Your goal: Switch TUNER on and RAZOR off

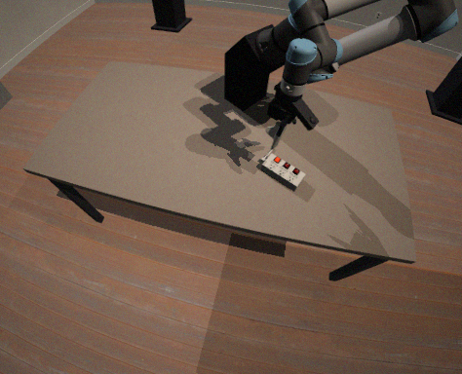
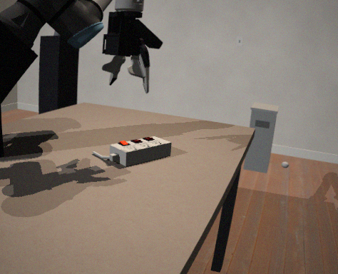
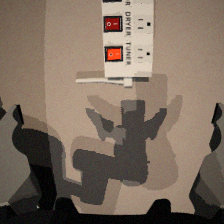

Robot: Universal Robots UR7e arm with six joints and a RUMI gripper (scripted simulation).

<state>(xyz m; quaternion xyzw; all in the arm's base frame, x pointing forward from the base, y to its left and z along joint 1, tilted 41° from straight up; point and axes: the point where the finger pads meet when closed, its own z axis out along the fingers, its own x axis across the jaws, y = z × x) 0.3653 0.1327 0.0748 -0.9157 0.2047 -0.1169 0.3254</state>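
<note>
On the beige rectangular worktop [image 1: 176, 169] [image 2: 214, 160] sits a white box-shaped power strip [image 1: 282, 170] [image 2: 141, 151] [image 3: 129, 40], resting upright with its switches facing up. Nearest the short white cord [image 1: 265, 156] [image 2: 101, 155] [image 3: 100, 80], the square TUNER rocker switch [image 1: 277, 160] [image 2: 123, 143] [image 3: 114, 54] glows bright orange-red. Beside it, the dark red DRYER rocker switch [image 1: 287, 165] [image 2: 136, 140] [image 3: 113, 23] is unlit, and so is the dark red rocker switch at the far end [image 1: 296, 171] [image 2: 148, 138]. Above the worktop, apart from the strip, hangs the black and grey two-jaw tool [image 1: 280, 137] [image 2: 129, 88] [image 3: 117, 104], its jaws spread wide and holding nothing.
</note>
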